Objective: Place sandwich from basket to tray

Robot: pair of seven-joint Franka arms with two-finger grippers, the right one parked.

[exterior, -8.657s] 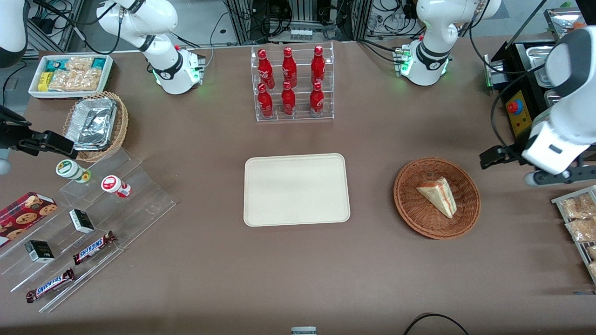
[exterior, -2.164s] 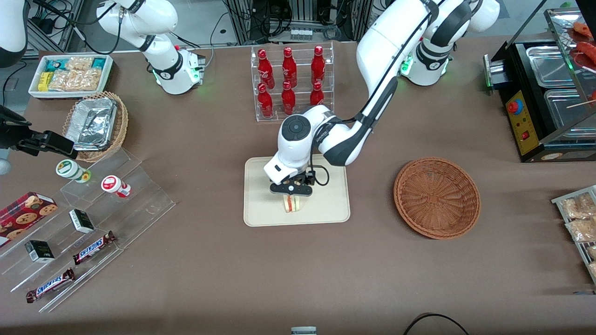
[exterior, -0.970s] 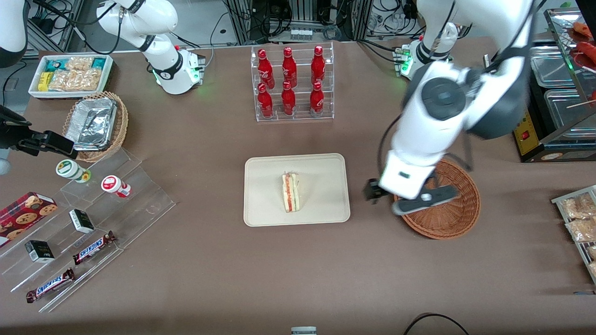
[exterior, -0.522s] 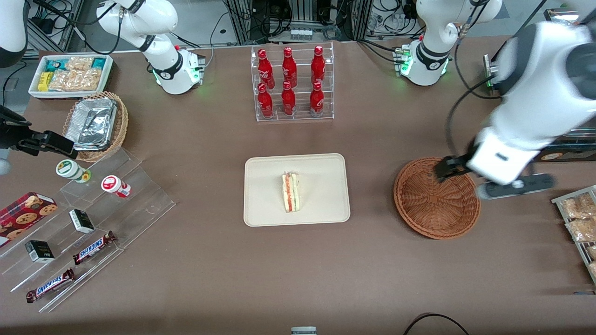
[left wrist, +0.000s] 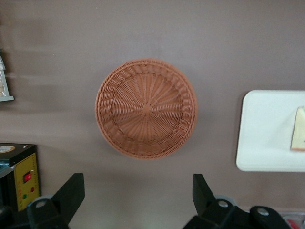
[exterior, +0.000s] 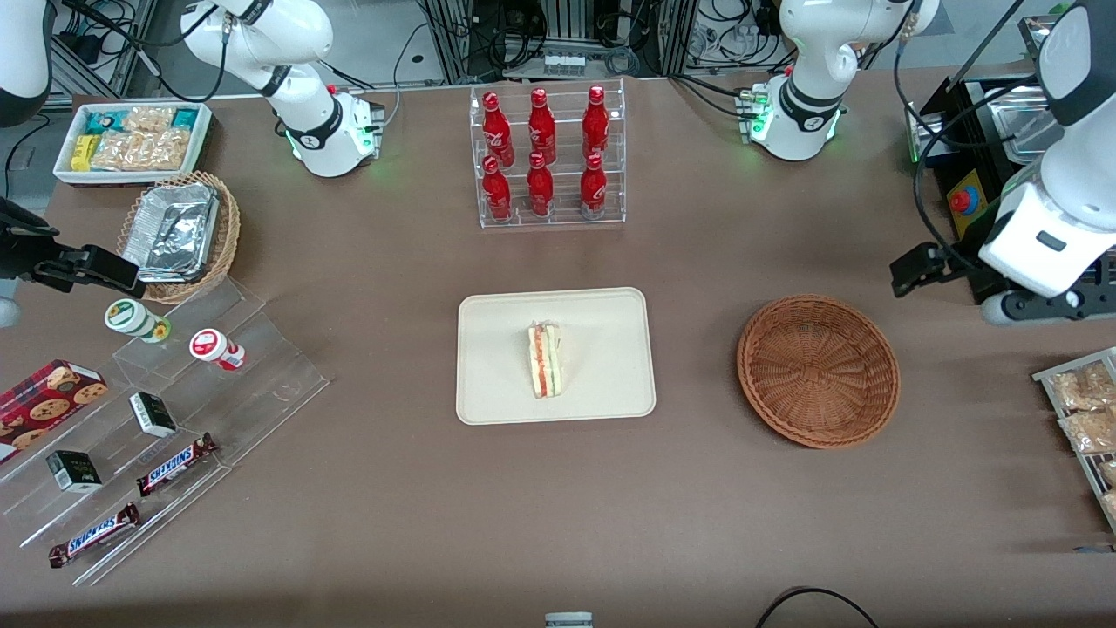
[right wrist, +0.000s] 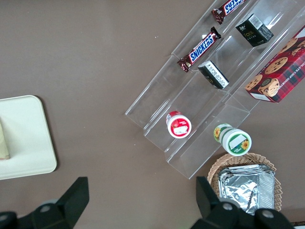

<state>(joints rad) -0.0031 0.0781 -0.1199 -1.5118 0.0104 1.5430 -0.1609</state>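
The sandwich stands on its edge in the middle of the cream tray, red and green filling showing; its pale corner and the tray's rim show in the left wrist view. The reddish-brown wicker basket is empty, beside the tray toward the working arm's end. My gripper hangs high above the table past the basket, near the black appliance. It is open, with nothing between its fingers.
A clear rack of red bottles stands farther from the camera than the tray. A black appliance with a red button and a rack of snack packets sit at the working arm's end. Clear steps with snacks lie at the parked arm's end.
The gripper let go of the sandwich on the tray, then swung away over the basket and up to the working arm's end of the table. The sandwich stays on the tray.
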